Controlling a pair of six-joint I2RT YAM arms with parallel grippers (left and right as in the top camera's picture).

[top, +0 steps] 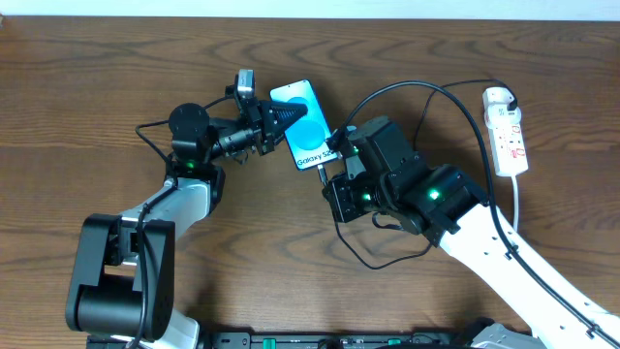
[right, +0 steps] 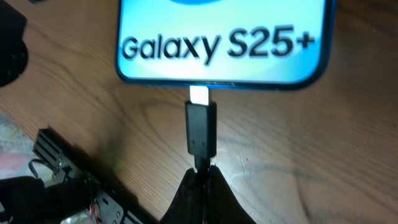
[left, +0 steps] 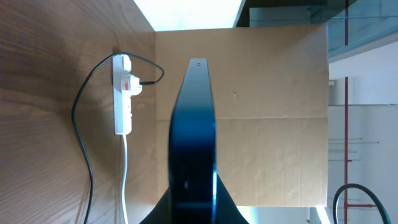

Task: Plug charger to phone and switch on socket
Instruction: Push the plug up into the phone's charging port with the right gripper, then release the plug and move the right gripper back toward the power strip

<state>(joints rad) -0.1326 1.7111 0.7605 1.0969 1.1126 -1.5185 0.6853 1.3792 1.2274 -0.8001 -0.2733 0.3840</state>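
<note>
Near far edge, mid-table: clamps Galaxy S25+ phone [top: 303, 124] edgewise in left gripper [top: 276, 114]. Pinches charger [right: 201, 127] behind connector with right gripper [right: 200, 177], tip at phone's port. Right edge: socket [top: 508, 131].

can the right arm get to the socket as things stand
Probably: the socket lies on its side, nothing bulky between, but the right end effector is shut on the charger at the phone and must let go first.

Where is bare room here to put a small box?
Free: the table left of the left arm, and between it and the right arm. Crowded: the phone between left tool and right tool, and the charger looping to the socket.
</note>
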